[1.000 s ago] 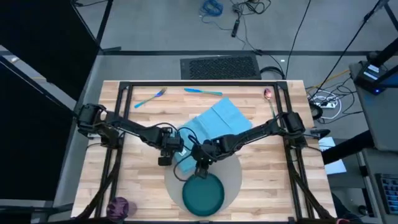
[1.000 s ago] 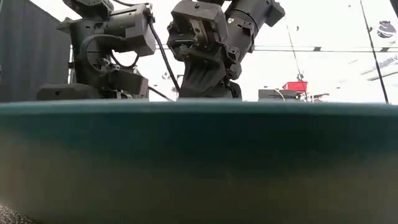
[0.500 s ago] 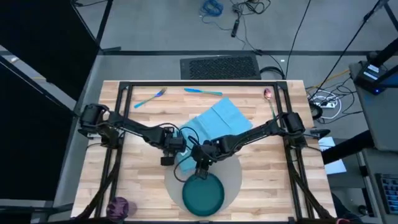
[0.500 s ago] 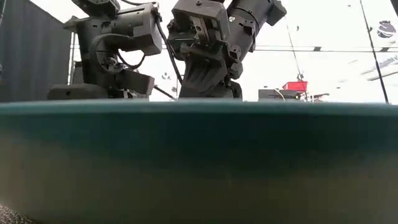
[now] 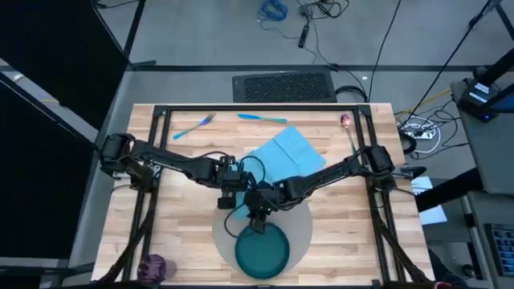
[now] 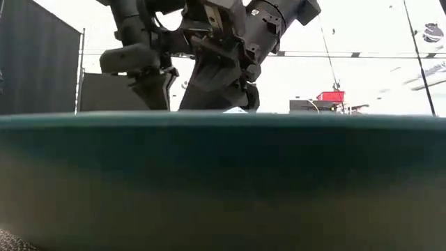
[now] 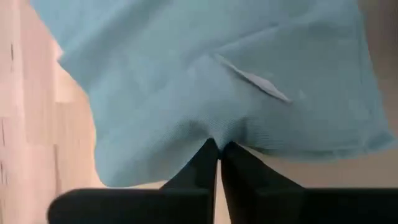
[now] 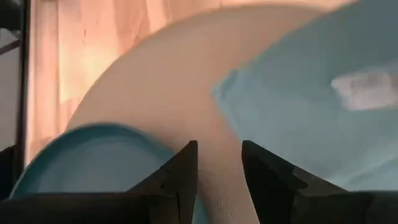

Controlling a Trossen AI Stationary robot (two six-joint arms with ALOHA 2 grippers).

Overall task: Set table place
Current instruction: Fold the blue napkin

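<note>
The light blue napkin lies spread on the table, its near corner over the far rim of the round grey mat. The dark teal plate sits on the mat's near part. My left gripper is shut on the napkin's near-left edge. My right gripper hovers open over the mat, between the plate and the napkin, with nothing between its fingers. The purple cup stands at the near left corner. My left gripper pinches the napkin's near edge between its two fingertips, coming from above. The cloth puckers into small folds where the fingers meet. The rest of the napkin lies spread beyond them. One layer or several, I cannot tell.
A blue-handled fork and knife lie along the far edge, and a spoon lies at the far right. A black frame runs around the tabletop. In the low view the plate's rim fills the foreground.
My left gripper has moved toward the table's right edge and slightly toward its far edge, closing in beside the right arm's gripper at the napkin's near-left edge.
</note>
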